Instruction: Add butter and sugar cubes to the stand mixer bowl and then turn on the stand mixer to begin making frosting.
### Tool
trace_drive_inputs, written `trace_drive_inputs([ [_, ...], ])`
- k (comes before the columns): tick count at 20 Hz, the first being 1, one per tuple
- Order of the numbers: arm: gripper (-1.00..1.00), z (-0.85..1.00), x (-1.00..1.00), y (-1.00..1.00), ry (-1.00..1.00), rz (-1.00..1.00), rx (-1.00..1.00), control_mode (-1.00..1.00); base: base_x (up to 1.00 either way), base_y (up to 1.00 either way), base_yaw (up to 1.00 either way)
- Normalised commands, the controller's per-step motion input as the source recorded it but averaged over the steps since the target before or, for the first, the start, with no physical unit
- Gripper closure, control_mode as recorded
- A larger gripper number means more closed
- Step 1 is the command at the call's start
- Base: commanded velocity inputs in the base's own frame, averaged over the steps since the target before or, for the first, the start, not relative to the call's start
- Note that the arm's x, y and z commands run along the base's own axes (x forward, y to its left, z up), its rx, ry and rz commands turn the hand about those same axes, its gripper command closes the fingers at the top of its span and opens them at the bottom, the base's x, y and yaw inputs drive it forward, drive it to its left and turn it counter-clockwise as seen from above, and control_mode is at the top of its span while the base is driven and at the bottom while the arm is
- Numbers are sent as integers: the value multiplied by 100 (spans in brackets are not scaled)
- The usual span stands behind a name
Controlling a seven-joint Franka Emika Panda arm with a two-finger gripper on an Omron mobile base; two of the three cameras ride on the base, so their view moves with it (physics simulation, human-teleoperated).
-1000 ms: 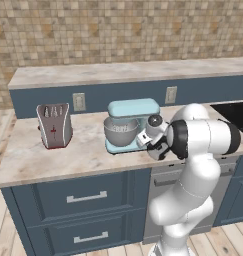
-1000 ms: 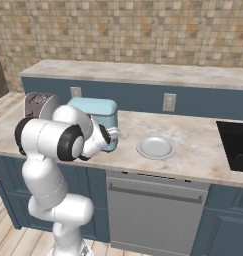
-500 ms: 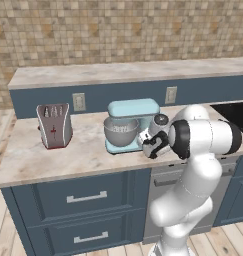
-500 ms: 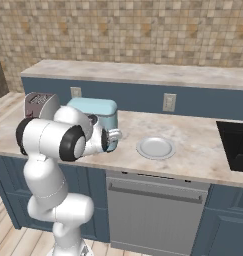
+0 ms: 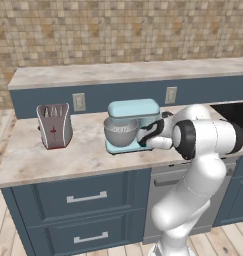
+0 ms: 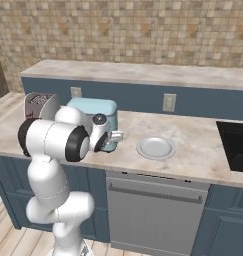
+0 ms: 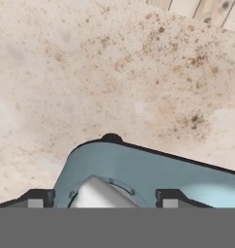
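Speckled beige stone forms the counter (image 5: 58,155) that runs over dark blue cabinets, with a tan mosaic wall behind it. On that counter stands the stand mixer (image 5: 130,122), light blue, with its head over the stand mixer bowl (image 5: 120,132), a grey metal bowl seated on the mixer's flat base. A grey appliance (image 5: 54,125) with red marks stands well to the left of the mixer, and in the right base view a round white plate (image 6: 156,148) lies on the counter to the mixer's right. The arm bends in from the mixer's right side, and the gripper (image 5: 143,136) sits just beside the bowl, low over the base. From the hand camera the gripper (image 7: 102,199) looks down on the blue base and the counter beyond it, its two finger tips (image 7: 37,198) standing wide apart with a pale, blocky shape between them and nothing held. Whether the fingers touch the bowl cannot be told.
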Motion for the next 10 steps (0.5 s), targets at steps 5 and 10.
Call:
trace_drive_inputs([
  [5,100,9,48,-8,14,0,18,-100,0,0,0],
  [10,100,10,47,-12,13,0,17,-100,0,0,0],
])
